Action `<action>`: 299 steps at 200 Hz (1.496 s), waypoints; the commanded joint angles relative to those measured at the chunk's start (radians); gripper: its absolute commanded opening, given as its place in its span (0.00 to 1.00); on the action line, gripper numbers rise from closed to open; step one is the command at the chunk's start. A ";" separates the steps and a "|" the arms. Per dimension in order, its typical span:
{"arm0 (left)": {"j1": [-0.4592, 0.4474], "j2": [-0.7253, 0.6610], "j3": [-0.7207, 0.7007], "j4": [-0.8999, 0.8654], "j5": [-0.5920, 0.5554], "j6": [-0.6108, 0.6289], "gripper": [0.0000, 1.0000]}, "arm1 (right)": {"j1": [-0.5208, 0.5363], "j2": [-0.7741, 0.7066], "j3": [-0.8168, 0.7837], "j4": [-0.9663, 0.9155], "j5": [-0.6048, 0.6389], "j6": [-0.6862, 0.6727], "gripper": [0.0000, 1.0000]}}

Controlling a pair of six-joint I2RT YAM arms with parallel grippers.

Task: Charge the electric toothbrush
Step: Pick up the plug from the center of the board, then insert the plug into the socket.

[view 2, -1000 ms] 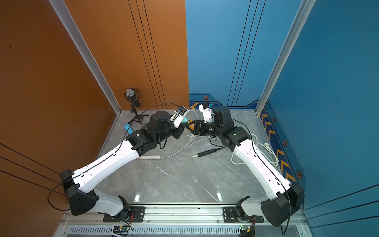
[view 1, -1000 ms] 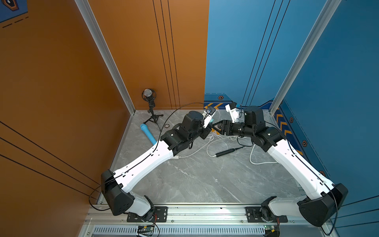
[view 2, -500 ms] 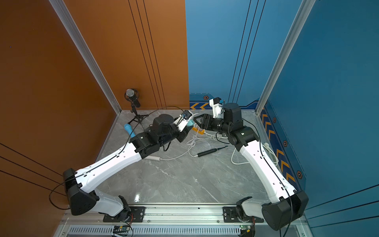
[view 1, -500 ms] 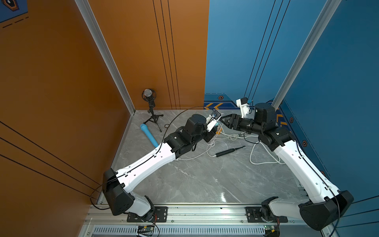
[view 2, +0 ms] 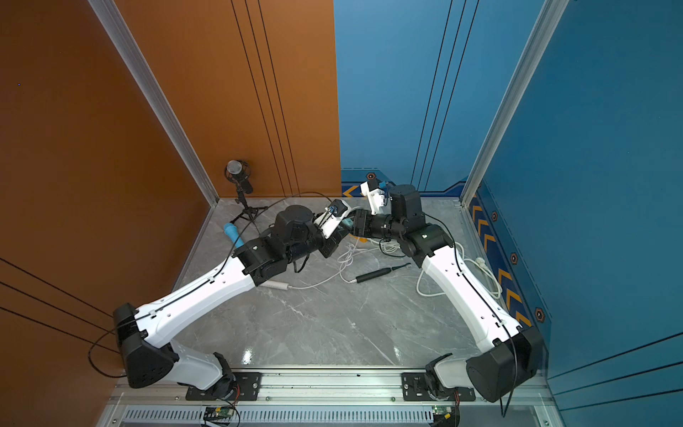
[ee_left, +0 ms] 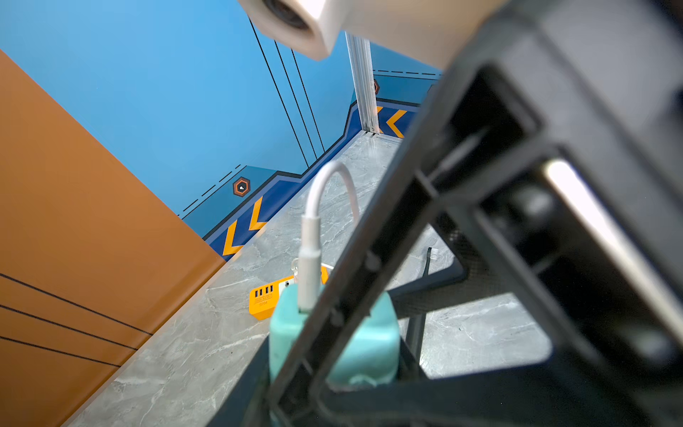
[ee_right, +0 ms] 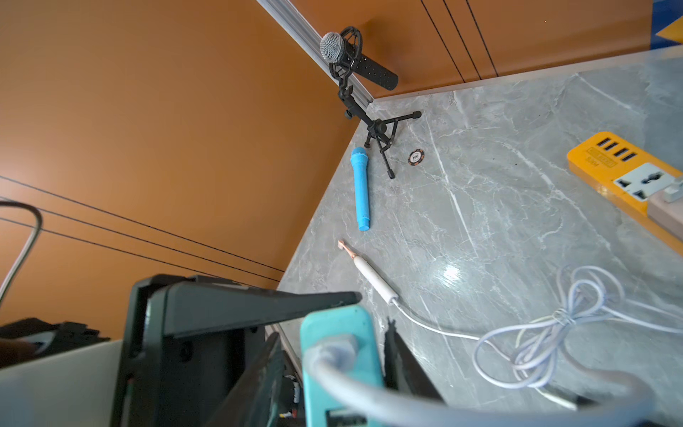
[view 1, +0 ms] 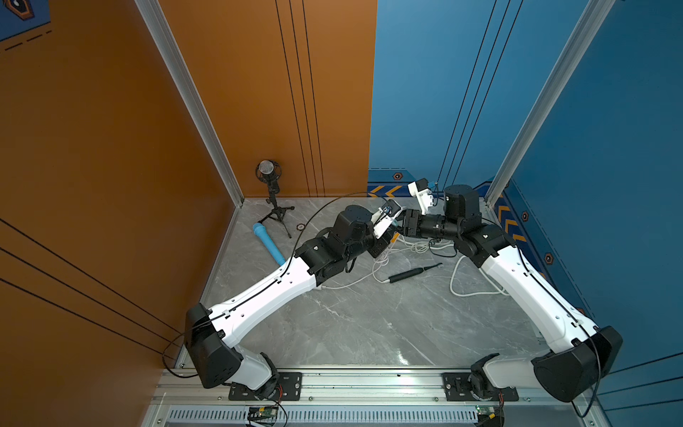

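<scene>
Two robot arms meet above the back of the table (view 1: 369, 325) over a teal charger plug (ee_left: 369, 344). The left gripper (view 2: 342, 233) pinches the plug with a white cable (ee_left: 309, 258) already seated in its top. The right gripper (view 2: 353, 225) has its jaws set on either side of the same block. They are still closing.

The meeting looks like a hand-over or a steadying hold, turning the plug so it can go into the yellow power strip (ee_right: 624, 170) lying below and beyond the jaws.

The black toothbrush (view 1: 412, 273) lies flat on the table, below the jaws and towards the right arm, in neither gripper.

The cable loops across the front of the right jaws and trails into a loose tangle beneath them, a likely snag. The two grippers crowd each other and hide most of the strip from above.

Well off to the left jaws' side sit a blue toy microphone (ee_right: 361, 188), a black microphone on a tripod (ee_right: 354, 63), a poker chip (ee_right: 415, 156) and a white stick on a cord (ee_right: 373, 275).
</scene>
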 commanded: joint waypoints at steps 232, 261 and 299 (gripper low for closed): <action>0.321 -0.480 -0.388 -0.091 0.208 -0.047 0.98 | -0.040 0.944 0.816 -0.203 0.509 -1.032 0.08; 0.347 -0.452 -0.382 -0.090 0.265 -0.069 0.98 | -0.051 1.056 0.941 -0.236 0.543 -1.077 0.08; 0.366 -0.446 -0.382 -0.090 0.278 -0.078 0.98 | -0.077 1.138 0.996 -0.303 0.423 -1.090 0.10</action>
